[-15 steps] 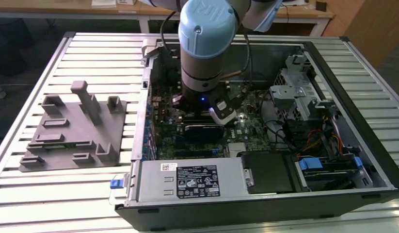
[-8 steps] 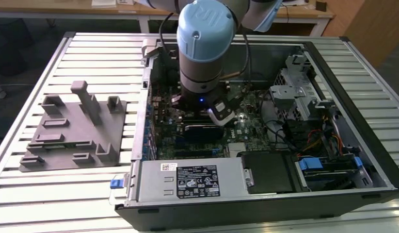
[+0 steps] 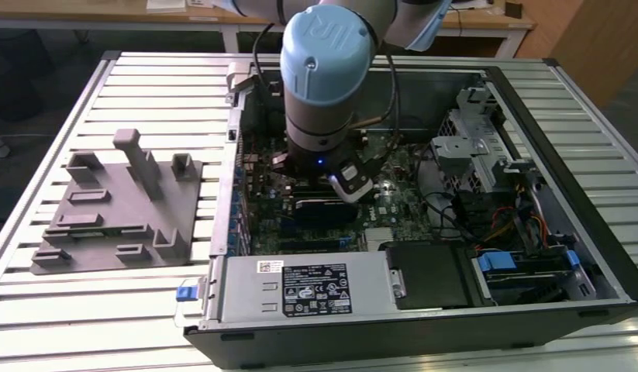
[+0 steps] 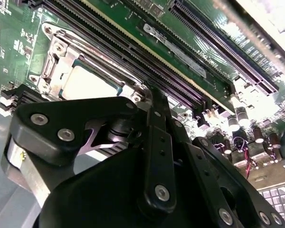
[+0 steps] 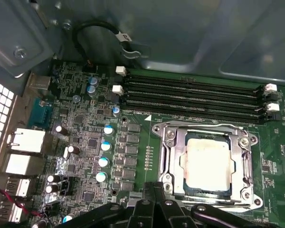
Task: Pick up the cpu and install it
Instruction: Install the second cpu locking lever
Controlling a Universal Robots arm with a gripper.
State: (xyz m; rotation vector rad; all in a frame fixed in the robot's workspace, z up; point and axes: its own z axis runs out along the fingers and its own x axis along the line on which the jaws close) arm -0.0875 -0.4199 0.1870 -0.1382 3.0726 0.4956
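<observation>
One robot arm [image 3: 324,70] with a pale blue cap reaches down from the top centre of the exterior view into an open computer case [image 3: 422,310] that lies on a slatted metal desk [image 3: 50,310]. Its claw [image 3: 352,184] hangs low over the green motherboard [image 3: 262,221] near the middle of the frame. In the first wrist view the cpu [image 5: 207,164], a pale silver square, sits flat inside the metal socket frame [image 5: 242,183] in the lower right of the picture. The claw [image 5: 154,204] shows there as black linkage along the bottom edge, just beside the frame's near side, with its black fingers [image 5: 157,197] drawn tightly together and nothing between them. In the second wrist view the cpu [image 4: 88,85] appears at centre left, just past the claw's black links. Four long memory slots [image 5: 194,97] run across the board beside the socket. At the left of the exterior view, a grey fixture plate [image 3: 117,209] with upright posts rests on the desk, well apart from the case.
</observation>
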